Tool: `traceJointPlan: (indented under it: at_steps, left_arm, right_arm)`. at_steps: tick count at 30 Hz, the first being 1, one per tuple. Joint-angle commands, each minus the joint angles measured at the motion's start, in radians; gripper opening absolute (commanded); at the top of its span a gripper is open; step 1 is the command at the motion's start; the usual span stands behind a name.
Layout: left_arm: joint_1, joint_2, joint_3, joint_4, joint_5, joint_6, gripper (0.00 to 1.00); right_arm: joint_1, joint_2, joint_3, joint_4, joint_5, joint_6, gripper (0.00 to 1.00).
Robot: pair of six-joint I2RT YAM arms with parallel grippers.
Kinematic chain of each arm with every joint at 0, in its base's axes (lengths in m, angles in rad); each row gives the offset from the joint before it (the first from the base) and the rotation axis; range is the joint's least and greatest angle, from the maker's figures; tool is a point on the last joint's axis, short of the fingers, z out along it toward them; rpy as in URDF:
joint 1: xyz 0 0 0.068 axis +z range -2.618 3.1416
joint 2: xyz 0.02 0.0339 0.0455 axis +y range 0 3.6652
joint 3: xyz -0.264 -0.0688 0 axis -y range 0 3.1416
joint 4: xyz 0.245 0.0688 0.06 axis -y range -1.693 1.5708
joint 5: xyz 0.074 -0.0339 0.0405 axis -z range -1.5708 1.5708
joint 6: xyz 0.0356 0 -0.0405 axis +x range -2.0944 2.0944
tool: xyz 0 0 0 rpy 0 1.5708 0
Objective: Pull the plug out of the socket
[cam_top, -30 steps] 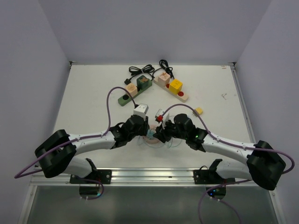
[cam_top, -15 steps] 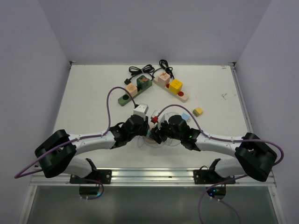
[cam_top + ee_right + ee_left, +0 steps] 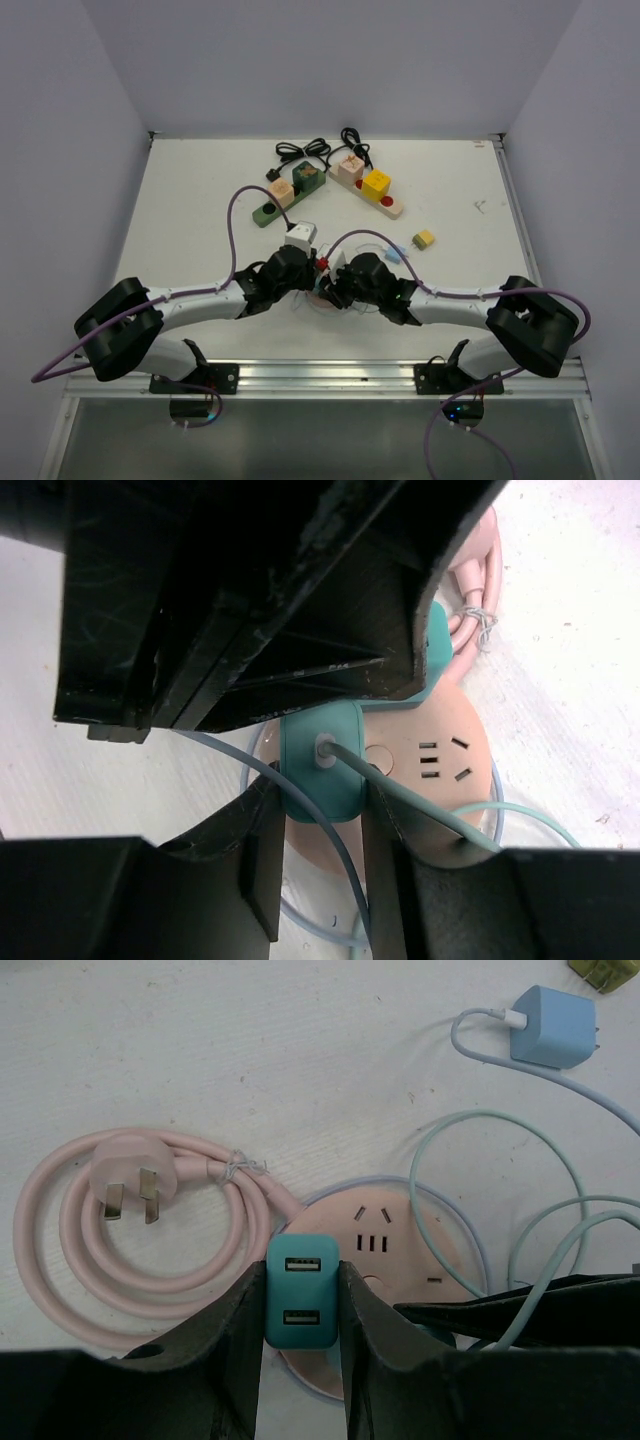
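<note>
A round pink socket (image 3: 405, 1250) lies on the white table with two teal plugs seated in it. My left gripper (image 3: 302, 1272) is shut on the teal USB plug (image 3: 302, 1305), a finger against each side. My right gripper (image 3: 322, 785) is shut on the teal corded plug (image 3: 322, 770), whose pale cable (image 3: 420, 800) runs out over the right finger. The socket's bare face (image 3: 445, 765) shows beside it. Seen from above, both grippers (image 3: 325, 285) meet over the socket and hide most of it. The left gripper's body (image 3: 250, 600) fills the upper half of the right wrist view.
A coiled pink cord with its own plug (image 3: 125, 1170) lies left of the socket. A blue charger (image 3: 553, 1025) and a small yellow plug (image 3: 424, 238) lie to the right. A green power strip (image 3: 285, 195) and a beige one (image 3: 368, 187) sit further back with black cords (image 3: 318, 150).
My right gripper moved left to the socket and closed on the teal corded plug. The left gripper stayed shut on the USB plug.
</note>
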Motion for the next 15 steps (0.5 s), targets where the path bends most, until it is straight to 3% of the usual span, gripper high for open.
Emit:
traceJointPlan:
  at_steps: [1,7,15]
  left_arm:
    - [0.019,-0.017,-0.015,0.024,0.03,-0.013,0.0]
    - [0.079,-0.034,-0.028,0.047,0.082,-0.019,0.0]
    - [0.119,-0.022,-0.016,0.054,0.11,-0.005,0.0]
  right_arm:
    - [0.004,-0.012,0.0,0.097,0.046,0.001,0.13]
    - [0.006,-0.043,-0.041,0.116,0.032,-0.012,0.04]
    - [0.01,-0.052,-0.055,0.116,0.027,-0.018,0.0]
